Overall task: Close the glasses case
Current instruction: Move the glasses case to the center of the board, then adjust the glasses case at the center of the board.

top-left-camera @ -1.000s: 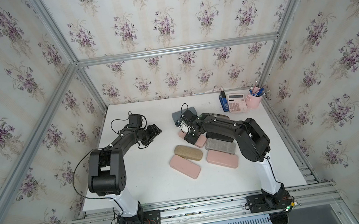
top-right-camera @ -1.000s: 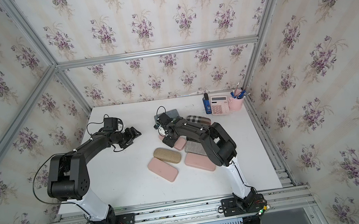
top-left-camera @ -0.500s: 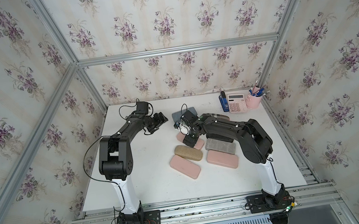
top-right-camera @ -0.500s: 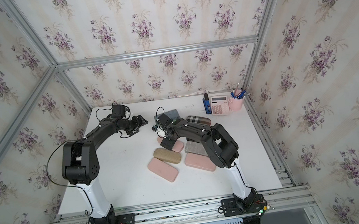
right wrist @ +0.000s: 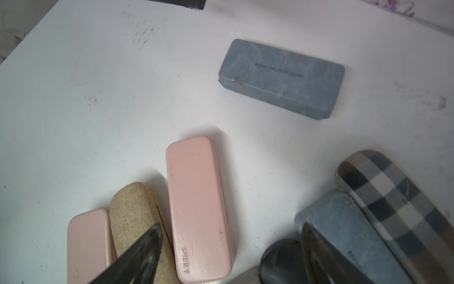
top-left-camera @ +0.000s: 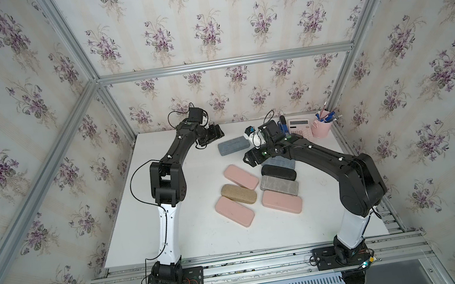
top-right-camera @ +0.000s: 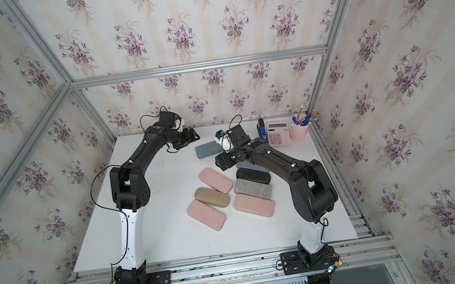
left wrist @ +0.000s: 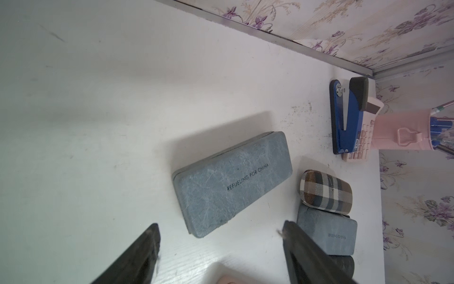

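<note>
The blue-grey glasses case (top-left-camera: 234, 145) lies flat near the back of the table, apart from the others, its lid down on its base (left wrist: 233, 184) (right wrist: 282, 78). My left gripper (top-left-camera: 217, 134) (left wrist: 219, 225) hovers just left of it, open and empty. My right gripper (top-left-camera: 248, 159) (right wrist: 232, 225) is open too, well above the table in front of the case. Neither gripper touches the blue-grey case.
Several shut cases cluster mid-table: pink (top-left-camera: 240, 176), tan (top-left-camera: 238, 194), black (top-left-camera: 278, 172), grey (top-left-camera: 279, 186), a plaid one (left wrist: 325, 194) and a second blue-grey one (left wrist: 326, 233). A blue stapler (top-left-camera: 283, 125), calculator (top-left-camera: 299, 127) and pink pen cup (top-left-camera: 321, 128) stand at the back right.
My left arm has swung from the table's left side to the back, beside the blue-grey case. My right gripper has opened wider and risen higher above the table.
</note>
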`<action>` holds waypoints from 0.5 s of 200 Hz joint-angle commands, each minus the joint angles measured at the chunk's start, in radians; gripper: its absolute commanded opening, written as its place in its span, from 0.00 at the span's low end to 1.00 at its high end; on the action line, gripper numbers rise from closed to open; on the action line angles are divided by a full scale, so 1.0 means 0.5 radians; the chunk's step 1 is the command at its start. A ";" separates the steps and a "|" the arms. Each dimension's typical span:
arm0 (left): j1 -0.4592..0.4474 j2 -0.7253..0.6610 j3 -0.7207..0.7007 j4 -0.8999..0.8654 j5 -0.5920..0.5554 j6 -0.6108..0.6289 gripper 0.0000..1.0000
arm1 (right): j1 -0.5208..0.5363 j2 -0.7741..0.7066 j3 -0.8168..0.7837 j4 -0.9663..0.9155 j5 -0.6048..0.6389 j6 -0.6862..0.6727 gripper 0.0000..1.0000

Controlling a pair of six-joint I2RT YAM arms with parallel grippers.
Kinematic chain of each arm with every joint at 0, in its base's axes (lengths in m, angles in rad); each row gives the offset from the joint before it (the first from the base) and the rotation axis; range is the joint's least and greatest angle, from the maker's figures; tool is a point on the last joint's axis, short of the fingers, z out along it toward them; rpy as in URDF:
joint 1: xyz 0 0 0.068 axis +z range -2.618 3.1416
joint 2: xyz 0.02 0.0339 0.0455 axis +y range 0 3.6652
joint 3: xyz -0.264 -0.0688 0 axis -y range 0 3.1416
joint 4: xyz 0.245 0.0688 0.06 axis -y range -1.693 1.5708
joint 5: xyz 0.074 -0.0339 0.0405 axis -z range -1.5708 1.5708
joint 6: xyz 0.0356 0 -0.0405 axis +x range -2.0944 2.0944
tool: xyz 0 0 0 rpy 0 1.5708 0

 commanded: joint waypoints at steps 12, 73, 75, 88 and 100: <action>-0.059 0.109 0.093 -0.024 -0.231 0.032 0.83 | 0.002 -0.131 -0.210 0.211 -0.093 0.223 0.88; -0.107 0.496 0.601 -0.005 -0.557 -0.034 0.87 | -0.001 -0.329 -0.471 0.375 -0.096 0.409 0.88; -0.107 0.505 0.614 0.002 -0.552 -0.039 0.87 | -0.003 -0.337 -0.483 0.379 -0.101 0.416 0.88; -0.121 0.561 0.695 0.046 -0.501 -0.033 0.87 | -0.001 -0.405 -0.564 0.406 -0.092 0.447 0.88; -0.150 0.590 0.712 0.129 -0.434 0.021 0.87 | -0.001 -0.460 -0.631 0.426 -0.087 0.458 0.88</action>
